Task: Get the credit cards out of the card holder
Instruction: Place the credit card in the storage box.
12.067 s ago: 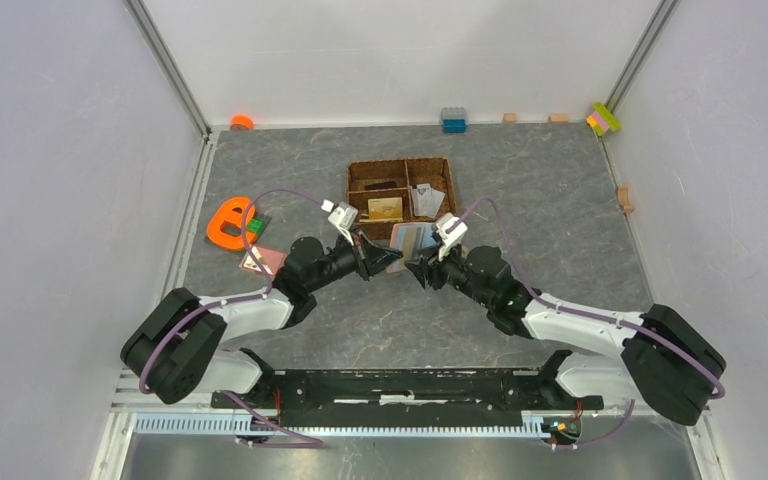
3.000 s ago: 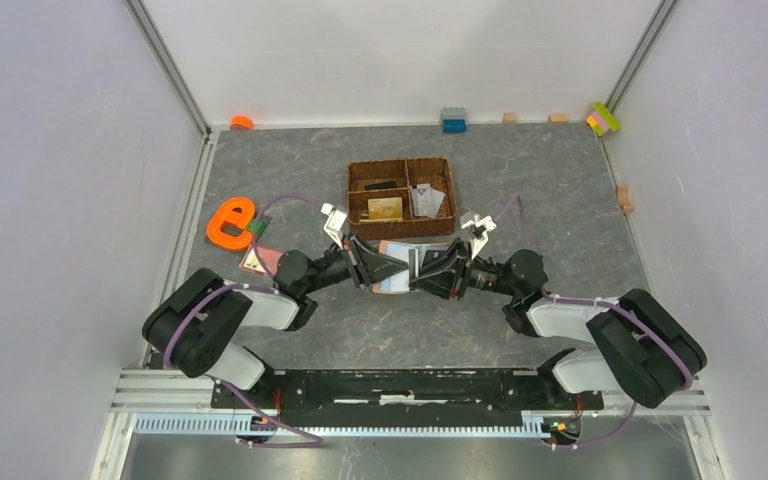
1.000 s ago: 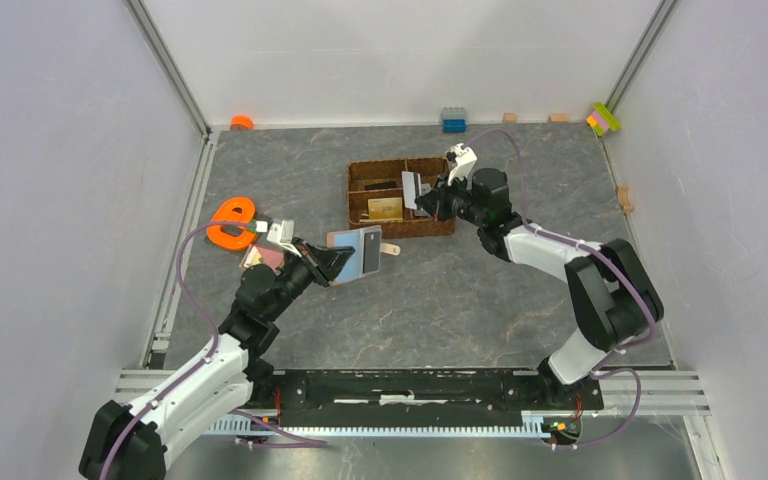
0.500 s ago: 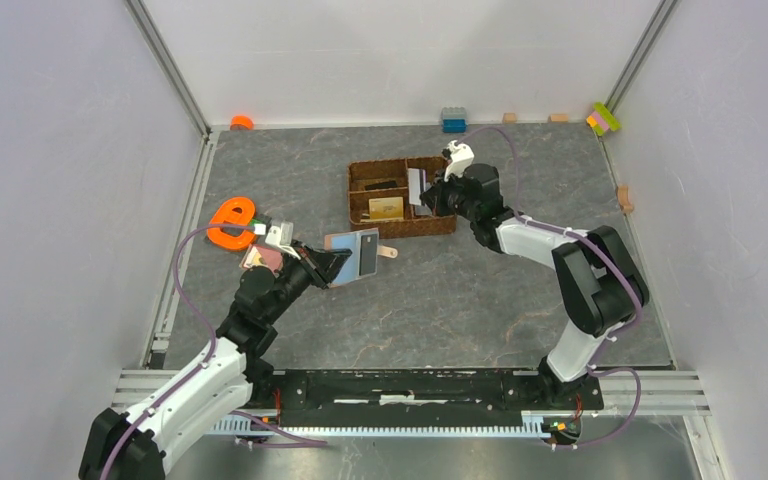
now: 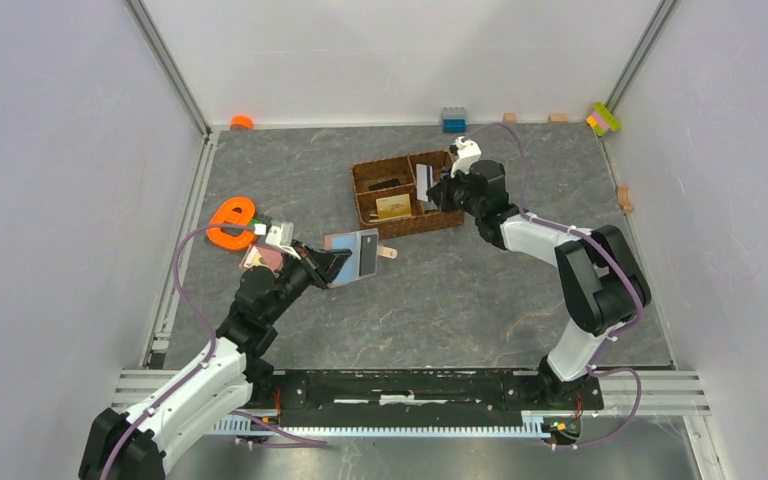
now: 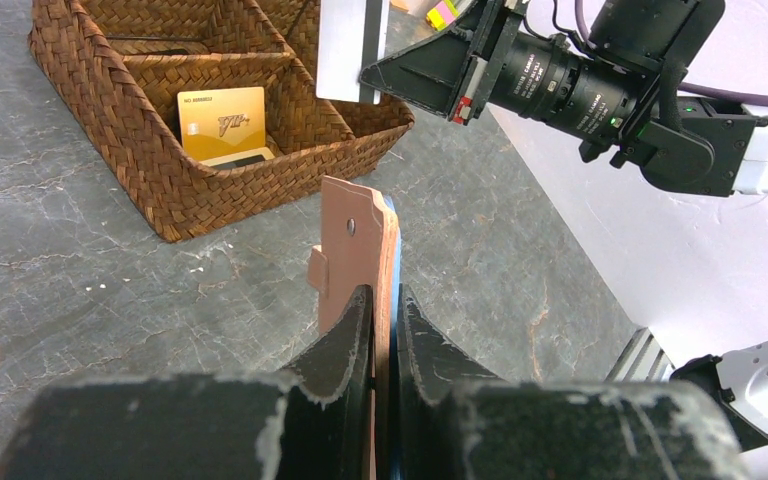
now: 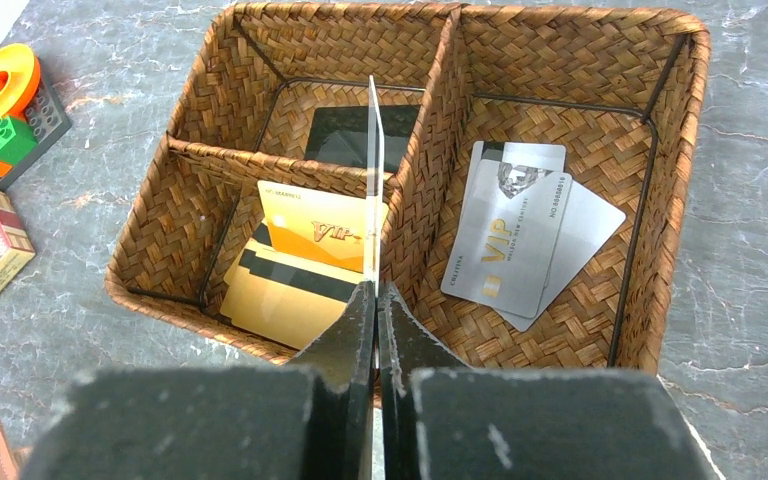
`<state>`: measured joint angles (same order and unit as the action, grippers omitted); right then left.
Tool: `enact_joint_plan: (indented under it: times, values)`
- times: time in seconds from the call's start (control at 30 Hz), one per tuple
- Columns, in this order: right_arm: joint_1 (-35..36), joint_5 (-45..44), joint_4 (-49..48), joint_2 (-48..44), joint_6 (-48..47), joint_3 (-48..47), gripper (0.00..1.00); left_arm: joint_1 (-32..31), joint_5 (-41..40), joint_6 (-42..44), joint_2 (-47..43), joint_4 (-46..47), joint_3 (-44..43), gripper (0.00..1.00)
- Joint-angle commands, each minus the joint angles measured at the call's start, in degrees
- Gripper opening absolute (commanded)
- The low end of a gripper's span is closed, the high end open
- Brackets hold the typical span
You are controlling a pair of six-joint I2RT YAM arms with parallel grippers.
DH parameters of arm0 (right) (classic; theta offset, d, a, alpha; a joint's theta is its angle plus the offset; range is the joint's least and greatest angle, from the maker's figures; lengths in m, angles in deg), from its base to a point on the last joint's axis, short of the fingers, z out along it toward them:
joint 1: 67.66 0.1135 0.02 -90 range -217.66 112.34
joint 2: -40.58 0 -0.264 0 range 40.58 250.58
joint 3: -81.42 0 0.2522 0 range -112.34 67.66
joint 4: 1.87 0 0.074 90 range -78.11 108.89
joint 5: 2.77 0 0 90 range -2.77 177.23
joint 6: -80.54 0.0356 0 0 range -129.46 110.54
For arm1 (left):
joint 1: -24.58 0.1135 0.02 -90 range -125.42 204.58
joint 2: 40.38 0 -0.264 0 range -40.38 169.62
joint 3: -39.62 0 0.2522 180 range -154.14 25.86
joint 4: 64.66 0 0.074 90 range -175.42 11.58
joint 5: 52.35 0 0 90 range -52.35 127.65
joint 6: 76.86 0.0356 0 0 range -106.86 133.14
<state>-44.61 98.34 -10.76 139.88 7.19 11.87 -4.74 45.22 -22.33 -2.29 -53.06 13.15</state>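
My left gripper (image 5: 338, 264) is shut on the salmon-pink card holder (image 5: 352, 256), holding it upright above the table left of centre. From the left wrist, the card holder (image 6: 355, 245) stands edge-on between the fingers (image 6: 350, 335), with a blue lining on its right side. My right gripper (image 5: 440, 192) is shut on a pale grey credit card (image 7: 374, 170), held edge-on over the brown woven basket (image 5: 380, 224), above the divider. That same card (image 6: 345, 45) shows a dark stripe.
The basket (image 7: 570, 22) holds gold cards (image 7: 305, 240) at front left, a dark card (image 7: 345, 135) behind them, and silver cards (image 7: 515, 230) on the right. An orange toy (image 5: 228, 222) and a small patterned box (image 5: 260, 258) lie left. Blocks (image 5: 452, 120) line the back wall.
My right gripper has carried the grey card toward the back wall, over the basket's divider. The basket has turned slightly and shifted right. The left arm and card holder have moved left.
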Motion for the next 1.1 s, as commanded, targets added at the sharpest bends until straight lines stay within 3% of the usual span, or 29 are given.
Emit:
enact_joint_plan:
  times: [0.0,0.4,0.63,0.83,1.07]
  values:
    - [-0.63,-0.35,-1.34,-2.79,-1.28,0.77,0.02,0.19,-0.25,2.25,-0.15,1.75,-0.38,0.07]
    - [-1.77,-1.90,-2.11,-3.91,-1.59,2.66,0.02,0.23,0.39,1.97,0.40,2.10,-0.47,0.07]
    - [-1.52,7.37,1.47,1.86,-1.28,-1.07,0.00,0.22,0.60,1.58,0.77,2.67,-0.47,0.06]
    - [-0.26,16.70,-2.67,3.23,1.55,-0.48,0.00,0.17,0.77,1.49,1.14,2.97,-0.47,0.06]
    - [-0.02,17.98,-3.14,1.42,1.72,0.51,0.00,0.15,0.95,1.39,1.22,3.02,-0.47,0.05]
